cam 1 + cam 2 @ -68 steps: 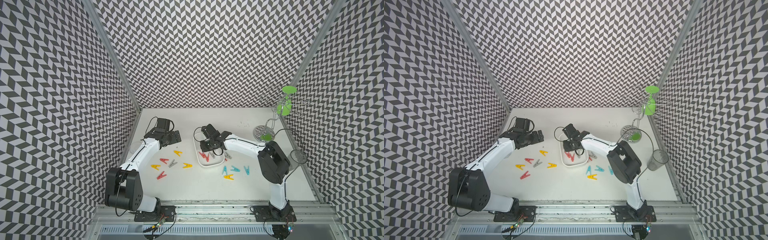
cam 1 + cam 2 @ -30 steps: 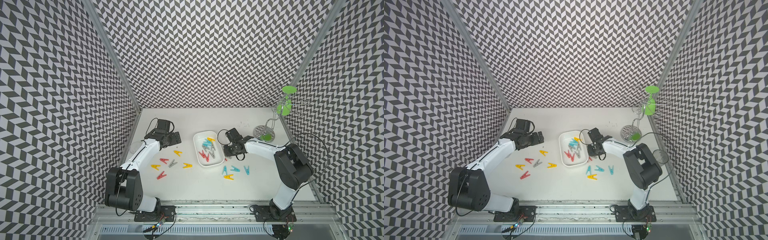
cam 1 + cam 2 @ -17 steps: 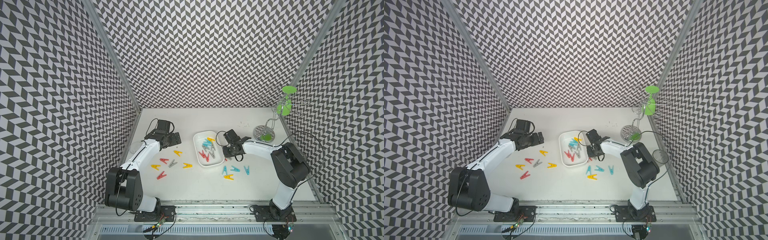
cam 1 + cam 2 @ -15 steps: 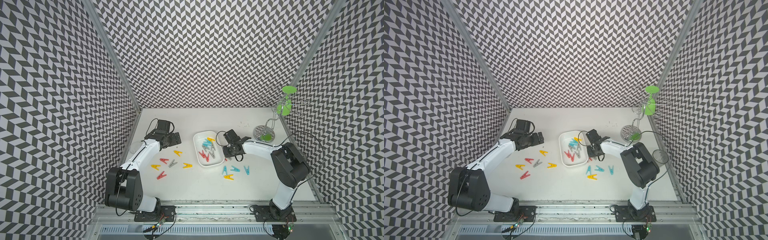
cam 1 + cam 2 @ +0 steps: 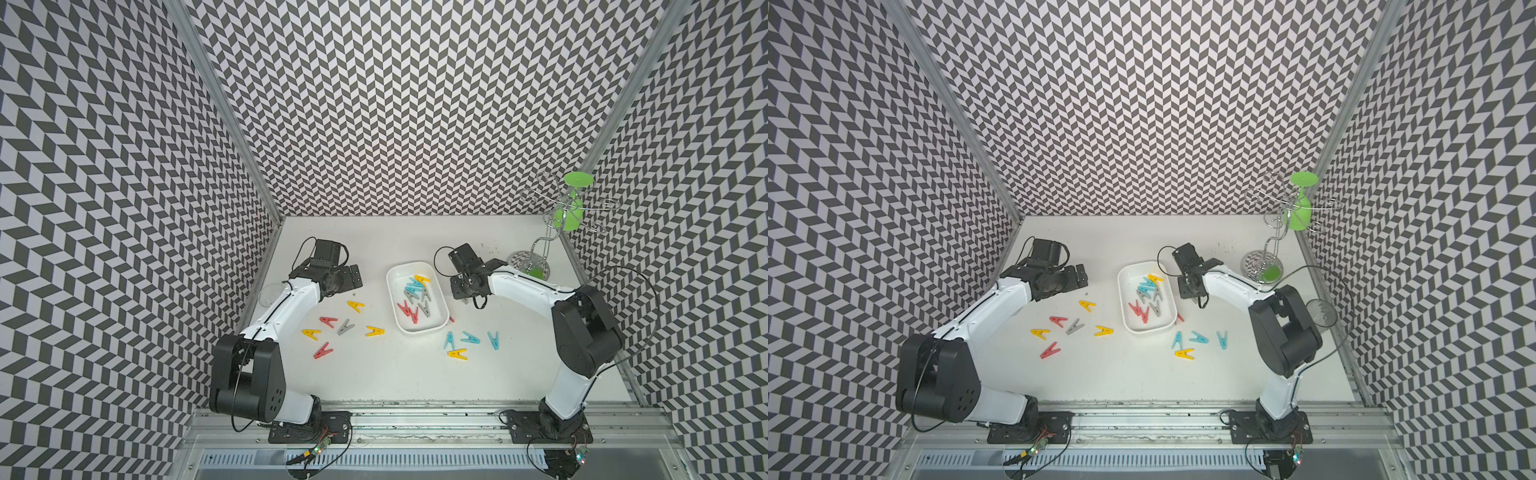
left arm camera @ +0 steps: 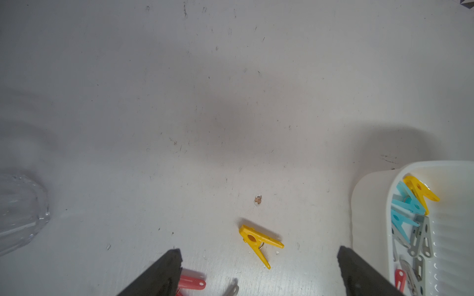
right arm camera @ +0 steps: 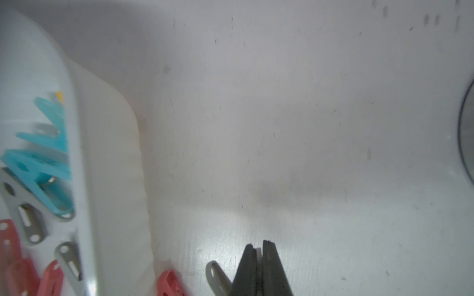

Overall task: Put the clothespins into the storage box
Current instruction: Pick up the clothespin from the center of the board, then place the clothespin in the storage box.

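Starting at the left edge of the table (image 5: 395, 374): a clear cup (image 5: 270, 293) stands tight against the wall. Just right of it the left gripper (image 5: 354, 277) hovers over the far-left part of the table, claw spread wide, nothing in it. In the left wrist view a yellow clothespin (image 6: 259, 241) lies flat on the bare surface below the gap, untouched. Toward the front edge from there, five more loose clothespins (image 5: 345, 327) lie scattered: two red, two yellow, one grey.

On to the middle of the table! The storage box (image 5: 390, 291) sits with its long sides running roughly front to back, a little skewed. It already holds a heap, with yellow at the far end, then blues and greys, and reds toward the near end.

Just off the box's right side, the right gripper (image 7: 259, 247) is moving just above the table, claw pinched together on a grey clothespin (image 7: 216, 274). A pale sliver shows between the tips, and the peg's rounded end sticks out beside them. A red clothespin (image 5: 451, 319) lies just beside the box's right wall, near its front corner.

Closer to the front edge, three blue clothespins (image 5: 469, 338) and one yellow lie in a loose cluster. In the far-right corner stands a wire stand (image 5: 530, 266) with a green goblet (image 5: 568, 214) hanging upside down on it.
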`<state>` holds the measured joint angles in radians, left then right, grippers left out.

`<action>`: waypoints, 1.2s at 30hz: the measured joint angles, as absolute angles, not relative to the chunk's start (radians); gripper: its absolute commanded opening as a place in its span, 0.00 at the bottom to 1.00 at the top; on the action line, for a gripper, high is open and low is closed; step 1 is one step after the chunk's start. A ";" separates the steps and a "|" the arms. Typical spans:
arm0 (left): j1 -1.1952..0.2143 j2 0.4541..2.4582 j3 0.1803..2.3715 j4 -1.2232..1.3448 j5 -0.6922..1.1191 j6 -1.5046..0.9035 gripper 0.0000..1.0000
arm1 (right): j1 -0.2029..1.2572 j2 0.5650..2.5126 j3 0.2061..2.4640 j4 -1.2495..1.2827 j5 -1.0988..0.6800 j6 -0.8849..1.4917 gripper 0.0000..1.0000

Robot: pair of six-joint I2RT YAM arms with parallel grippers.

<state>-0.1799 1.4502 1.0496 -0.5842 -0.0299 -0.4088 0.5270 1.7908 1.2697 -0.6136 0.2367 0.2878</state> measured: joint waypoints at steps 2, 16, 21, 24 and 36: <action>-0.180 1.450 1.053 -0.585 -0.030 -0.409 0.99 | 0.529 1.777 1.301 -0.621 0.238 0.289 0.09; -0.183 1.460 1.087 -0.593 -0.030 -0.409 0.99 | 0.734 1.823 1.472 -0.520 0.038 0.386 0.09; -0.184 1.460 1.087 -0.596 -0.030 -0.409 0.99 | 0.773 1.941 1.491 -0.456 -0.036 0.447 0.09; -0.184 1.460 1.087 -0.599 -0.031 -0.409 0.99 | 0.781 1.997 1.492 -0.431 -0.051 0.474 0.09; -0.184 1.456 1.087 -0.600 -0.036 -0.409 0.99 | 0.781 2.085 1.522 -0.366 -0.030 0.492 0.09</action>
